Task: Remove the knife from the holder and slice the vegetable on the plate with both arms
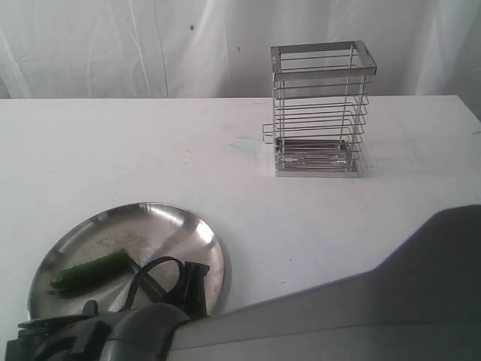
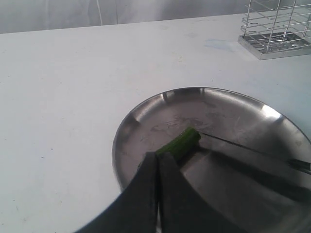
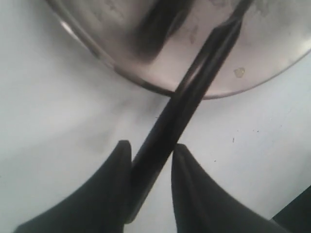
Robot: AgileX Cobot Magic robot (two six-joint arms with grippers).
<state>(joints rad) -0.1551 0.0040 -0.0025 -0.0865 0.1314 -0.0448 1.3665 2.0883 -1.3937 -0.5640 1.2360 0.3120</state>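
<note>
White table point(image 1: 113, 150) ran back to a white curtain point(image 1: 113, 45) hung in soft folds. Well apart from everything else, the holder point(image 1: 322, 113) stood upright toward the far side, a tall box of thin silver wires under a flat metal rim, with a small wire loop on one side and a flat metal base.

Nearer to me, a bulky grey arm point(image 1: 338, 323) cut across the front of the scene from the right. With its loops of black cable, it hid the near edge of the plate point(image 2: 233, 111). That plate was round, shallow and dull silver, smeared and shining in patches.

On it lay the vegetable point(image 2: 182, 142), a short glossy dark green cylinder. From where I stood its long axis ran mostly left to right, rising a little toward the right.

Pressed together with no gap, the black fingers of the left gripper point(image 2: 158, 162) were held well above the table.

Slim and black, the knife point(image 2: 233, 143) stretched over the plate. Its point sat just beside the vegetable's right end, and its handle ran out past the rim. There the right gripper point(image 3: 150, 144) had its two jaws closing on the handle, one on each side.
</note>
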